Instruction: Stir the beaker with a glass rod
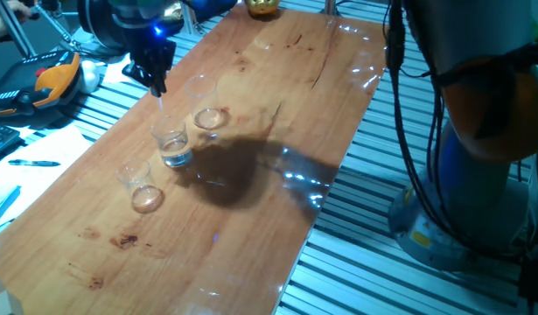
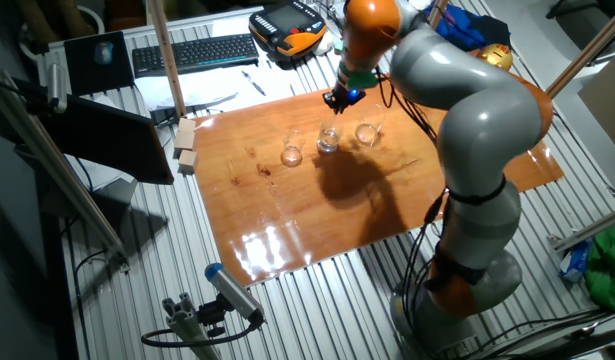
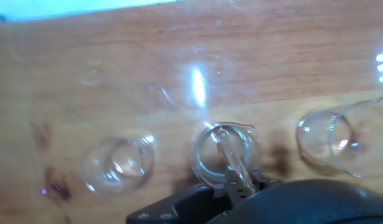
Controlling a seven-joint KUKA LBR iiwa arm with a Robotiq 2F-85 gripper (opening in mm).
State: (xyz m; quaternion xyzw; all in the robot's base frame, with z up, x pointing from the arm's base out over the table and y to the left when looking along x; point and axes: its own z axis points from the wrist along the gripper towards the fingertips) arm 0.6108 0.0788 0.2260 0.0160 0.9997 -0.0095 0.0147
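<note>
A: Where does the job stand?

B: The gripper (image 1: 156, 77) hangs just above the beaker (image 1: 172, 144), the middle 1 of 3 glasses on the table (image 1: 277, 70). Its fingers are clamped on the rod (image 3: 231, 155), which runs down from them into the beaker's mouth.

A: So picking up and inserting look done?

B: I'd judge so. In the hand view the rod's tip sits inside the rim, near the back wall. Whether it touches the base I cannot tell (the glass is too blurred there).

A: And the neighbours?

B: The taller glass (image 1: 205, 105) stands just beside the beaker on the far side, the smaller glass (image 1: 141, 186) a bit apart on the near side. Neither touches it.

A: What's left?

B: The stirring itself: circling the rod inside the rim. 1 frame can't show whether that is under way. Afterwards, presumably lifting the rod out.
</note>
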